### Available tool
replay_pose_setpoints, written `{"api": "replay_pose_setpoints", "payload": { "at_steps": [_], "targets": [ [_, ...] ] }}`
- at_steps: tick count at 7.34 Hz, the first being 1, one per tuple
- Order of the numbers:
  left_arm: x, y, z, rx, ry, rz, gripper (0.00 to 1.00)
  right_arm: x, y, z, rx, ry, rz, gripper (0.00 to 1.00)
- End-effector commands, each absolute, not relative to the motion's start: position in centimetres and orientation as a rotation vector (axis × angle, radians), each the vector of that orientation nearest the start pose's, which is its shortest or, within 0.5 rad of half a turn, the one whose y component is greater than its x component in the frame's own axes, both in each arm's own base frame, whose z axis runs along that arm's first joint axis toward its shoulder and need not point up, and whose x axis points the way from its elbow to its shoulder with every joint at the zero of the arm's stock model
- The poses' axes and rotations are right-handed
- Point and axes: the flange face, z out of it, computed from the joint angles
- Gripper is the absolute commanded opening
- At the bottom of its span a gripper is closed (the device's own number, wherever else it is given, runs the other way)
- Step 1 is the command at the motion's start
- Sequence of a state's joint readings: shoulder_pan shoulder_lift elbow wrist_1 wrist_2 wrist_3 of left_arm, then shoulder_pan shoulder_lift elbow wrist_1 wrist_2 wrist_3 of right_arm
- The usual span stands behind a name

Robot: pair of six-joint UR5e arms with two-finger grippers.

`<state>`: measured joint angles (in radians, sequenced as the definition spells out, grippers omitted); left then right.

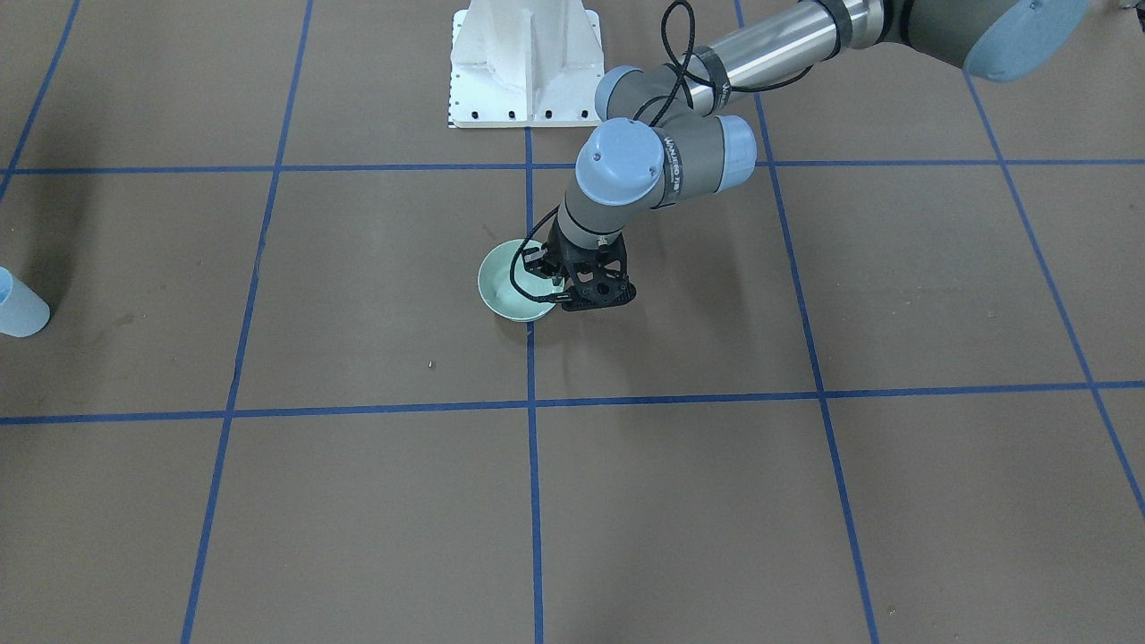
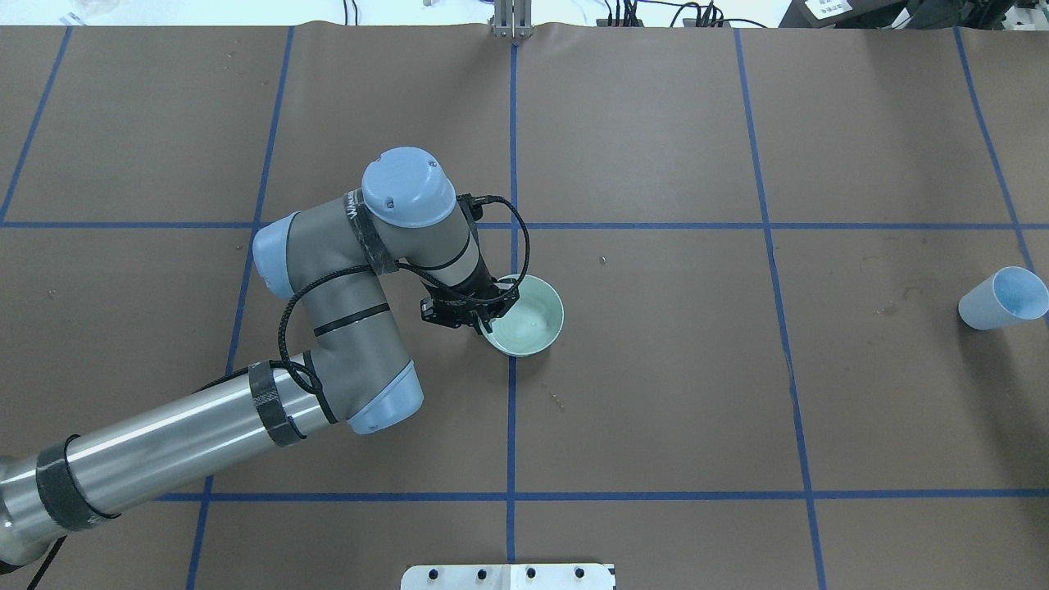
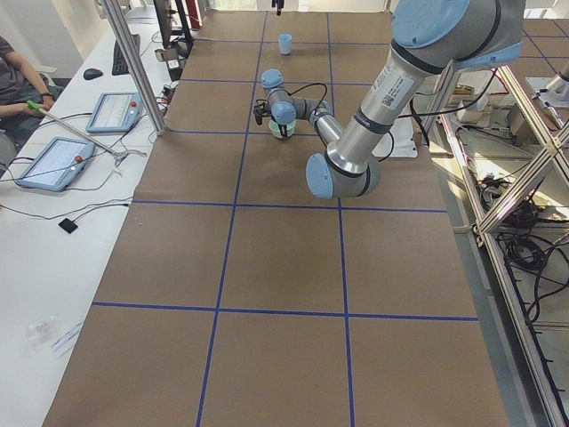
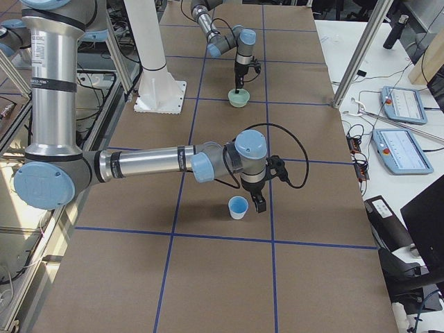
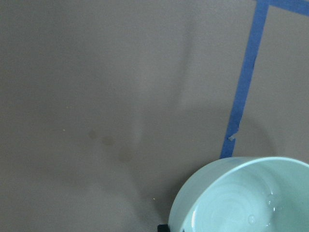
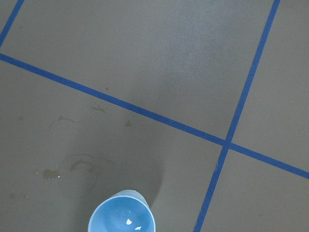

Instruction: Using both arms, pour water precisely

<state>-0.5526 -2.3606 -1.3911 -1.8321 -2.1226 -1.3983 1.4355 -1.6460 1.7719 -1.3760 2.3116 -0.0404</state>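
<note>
The left arm [image 2: 164,447] reaches over the brown table [image 2: 656,369] to a pale green bowl [image 2: 553,321] that stands on a blue tape line [image 2: 511,410] near the middle. The left gripper [image 2: 482,321] points down at the rim of the bowl, on the side nearest to its own arm. Its fingers are nearly shut, but I cannot tell if they hold the rim. In the left wrist view a little water [image 5: 270,200] shows in the bottom of the bowl as small glints and a faint sheen. Far away, near the table's end on the robot's right, a light blue cup [image 4: 238,207] stands upright on the table. The right arm [image 4: 146,161] stretches high over the table to it, and the right gripper [image 4: 259,202] hangs well above the height of the cup, pointing down. This gripper shows clearly only from the side, so I cannot say if it is open or closed, but it does not touch the cup. The right wrist view looks down into the cup, where two white glints lie on the blue bottom. The robot's white pedestal [image 1: 525,67] stands at the table's edge behind the bowl.
</note>
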Motion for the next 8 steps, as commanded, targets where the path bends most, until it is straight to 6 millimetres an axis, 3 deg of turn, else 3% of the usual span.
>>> {"api": "replay_pose_setpoints", "payload": {
  "at_steps": [1, 2, 3, 4, 5, 6, 8],
  "targets": [
    [59.0, -47.1, 21.2, -0.166, 0.988, -0.113, 1.00, 0.2, -48.0, 57.5, 0.272, -0.750, -0.284, 1.00],
    [56.8, -47.5, 19.0, -0.144, 1.029, -0.117, 1.00, 0.5, -47.3, 58.1, 0.266, -0.752, -0.276, 1.00],
    [53.4, -46.7, 17.0, -0.114, 1.085, -0.120, 1.00, 0.8, -46.1, 59.1, 0.249, -0.753, -0.268, 1.00],
    [51.3, -46.1, 15.8, -0.110, 1.082, -0.132, 1.00, 1.0, -45.4, 58.5, 0.257, -0.753, -0.267, 1.00],
    [50.0, -46.2, 15.1, -0.109, 1.074, -0.146, 1.00, 1.1, -43.5, 59.1, 0.254, -0.755, -0.270, 1.00],
    [49.7, -46.2, 15.9, -0.112, 1.065, -0.153, 1.00, 1.4, -40.9, 60.2, 0.341, -0.767, -0.305, 1.00],
    [48.8, -46.6, 16.0, -0.106, 1.067, -0.165, 1.00, 1.8, -36.5, 64.2, 0.495, -0.792, -0.292, 1.00]
  ]
}}
